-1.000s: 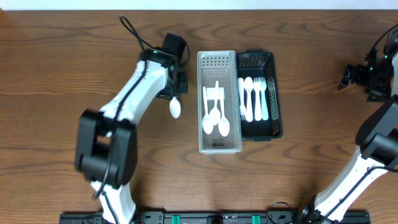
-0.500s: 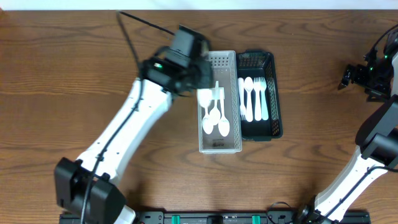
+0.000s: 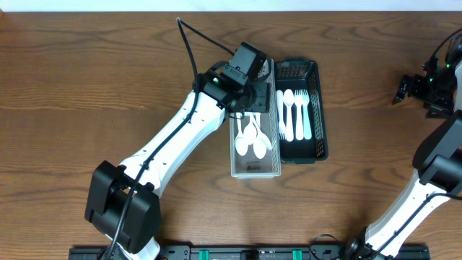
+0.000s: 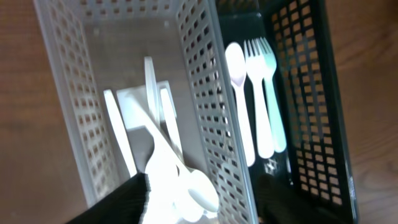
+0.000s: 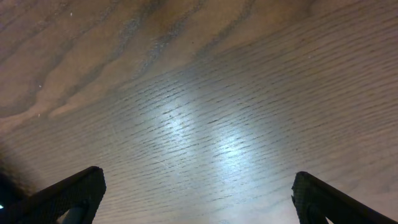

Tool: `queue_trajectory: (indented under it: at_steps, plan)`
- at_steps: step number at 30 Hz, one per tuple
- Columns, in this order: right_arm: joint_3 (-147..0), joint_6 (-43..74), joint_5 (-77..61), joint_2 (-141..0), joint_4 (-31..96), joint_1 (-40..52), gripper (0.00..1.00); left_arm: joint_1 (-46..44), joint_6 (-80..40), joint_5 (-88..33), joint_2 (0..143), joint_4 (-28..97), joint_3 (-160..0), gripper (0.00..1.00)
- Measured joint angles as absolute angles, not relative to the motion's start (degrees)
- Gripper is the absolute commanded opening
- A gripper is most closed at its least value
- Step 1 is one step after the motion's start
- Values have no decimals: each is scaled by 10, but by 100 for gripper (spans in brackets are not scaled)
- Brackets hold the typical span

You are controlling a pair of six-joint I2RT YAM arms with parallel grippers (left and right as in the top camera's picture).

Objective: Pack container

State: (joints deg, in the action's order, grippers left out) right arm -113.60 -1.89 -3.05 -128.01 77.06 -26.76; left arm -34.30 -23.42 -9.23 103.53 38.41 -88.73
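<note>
A white perforated basket (image 3: 254, 172) (image 4: 65, 93) holds several white plastic spoons (image 3: 252, 143) (image 4: 180, 186). Touching its right side is a black basket (image 3: 322, 108) (image 4: 311, 106) with white forks and a spoon (image 3: 294, 115) (image 4: 258, 93) lying lengthwise. My left gripper (image 3: 250, 100) (image 4: 202, 200) hangs over the far half of the white basket, jaws apart, the bright spoon bowls lying loose below and between its fingers (image 4: 118, 202). My right gripper (image 3: 406, 88) (image 5: 199, 194) stands open over bare wood at the far right, nothing between its fingers (image 5: 68, 193).
The brown wooden table (image 3: 86, 87) carries no other loose objects in view. The left arm (image 3: 173, 137) stretches diagonally from the front left toward the baskets. A black rail (image 3: 245, 253) runs along the table's front edge.
The left arm swung right from the table beside the white basket to above it, carrying a spoon. Its jaws have opened and the spoon now lies in the basket. The right arm is unmoved.
</note>
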Motion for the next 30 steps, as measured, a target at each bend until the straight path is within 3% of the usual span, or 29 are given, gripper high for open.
queue_trajectory:
  at_steps: [3,4,15,30]
  plan:
    - [-1136,-19,-30,-1280,771,-268,99,-336,-226,-90,1035,369,-887,97]
    - [-1136,-19,-31,-1280,771,-268,99,-332,-219,-89,1034,366,-887,99]
    - [-1136,-19,-30,-1280,770,-268,99,-223,-182,-86,883,388,-887,98]
    - [-1136,-19,-30,-1280,770,-268,99,-176,-192,-43,593,691,-888,98]
